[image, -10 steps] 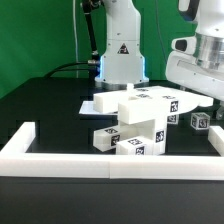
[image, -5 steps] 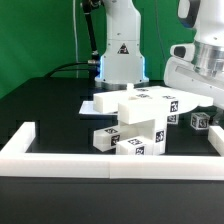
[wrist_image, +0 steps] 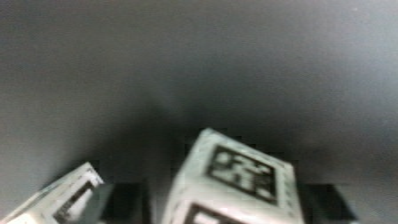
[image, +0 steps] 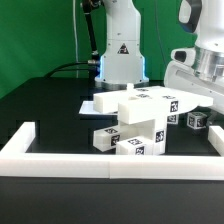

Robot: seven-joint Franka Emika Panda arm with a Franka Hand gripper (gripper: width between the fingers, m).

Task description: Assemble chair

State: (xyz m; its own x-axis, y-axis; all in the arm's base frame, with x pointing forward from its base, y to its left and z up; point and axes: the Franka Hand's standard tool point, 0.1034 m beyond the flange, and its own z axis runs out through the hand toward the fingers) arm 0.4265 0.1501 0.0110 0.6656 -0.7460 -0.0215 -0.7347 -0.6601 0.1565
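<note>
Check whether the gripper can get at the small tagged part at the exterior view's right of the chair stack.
Probably yes: the gripper hangs right above the small tagged part, nothing lies over it, and the wrist view seems to show it between the open fingers.

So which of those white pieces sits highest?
The big block with tags on top, resting on the other pieces in the middle; everything else lies lower.

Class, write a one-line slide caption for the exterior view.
White tagged chair parts stacked on a black table, with the robot arm at the exterior view's right.
</note>
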